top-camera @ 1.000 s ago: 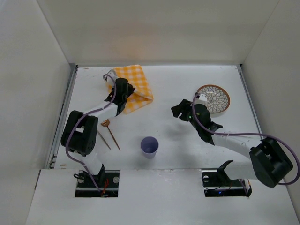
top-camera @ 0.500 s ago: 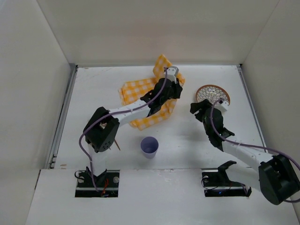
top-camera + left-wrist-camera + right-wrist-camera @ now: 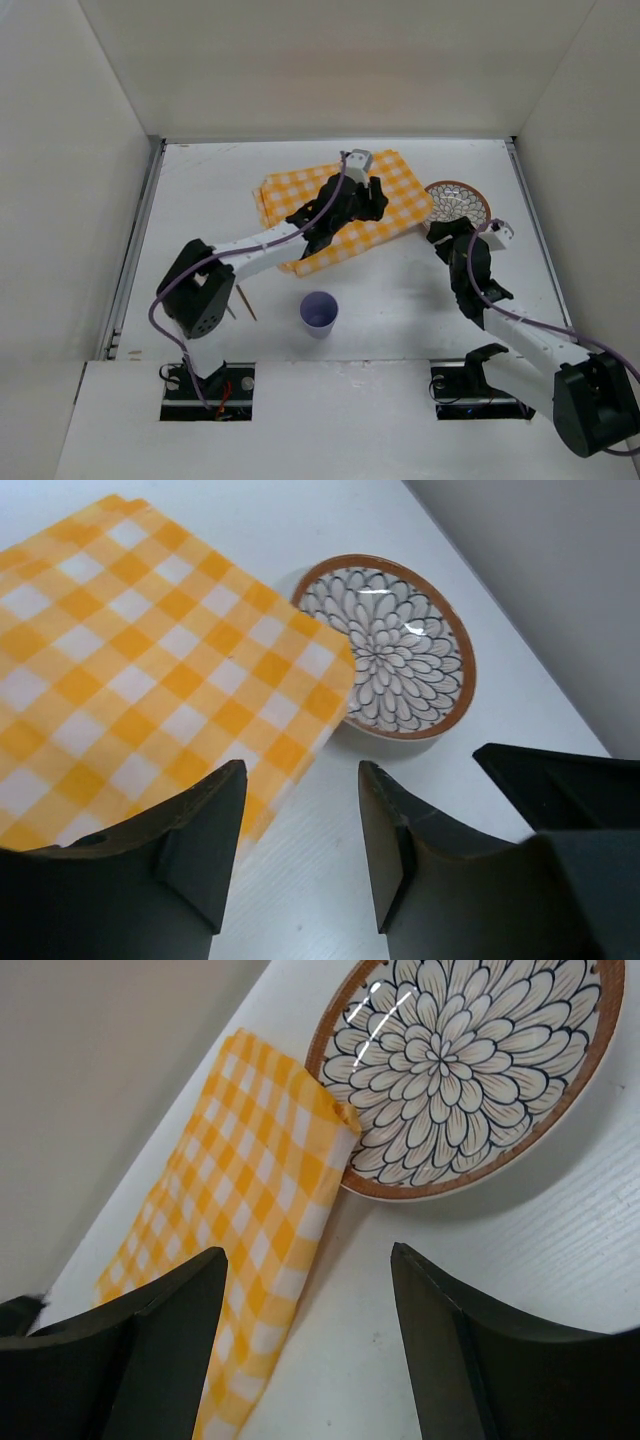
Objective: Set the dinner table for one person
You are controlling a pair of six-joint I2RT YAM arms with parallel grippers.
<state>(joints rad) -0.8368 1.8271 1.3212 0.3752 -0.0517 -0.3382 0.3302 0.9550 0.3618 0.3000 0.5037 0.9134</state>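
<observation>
A yellow-and-white checked cloth lies spread flat on the white dinner table. Its right corner laps onto the rim of a brown-rimmed flower-pattern plate. My left gripper hovers over the cloth's right part, open and empty, with bare table between its fingers. My right gripper sits just in front of the plate, open and empty, the cloth to its left. A lilac cup stands upright near the front centre.
A thin wooden stick pokes out beside the left arm's base link, the rest hidden under it. White walls enclose the table on the left, back and right. The plate lies close to the right wall.
The left gripper dragged the cloth's edge rightward, unfolding it, then opened and let go. The cloth now lies flat against the plate. The right gripper shifted right, closer to the plate.
</observation>
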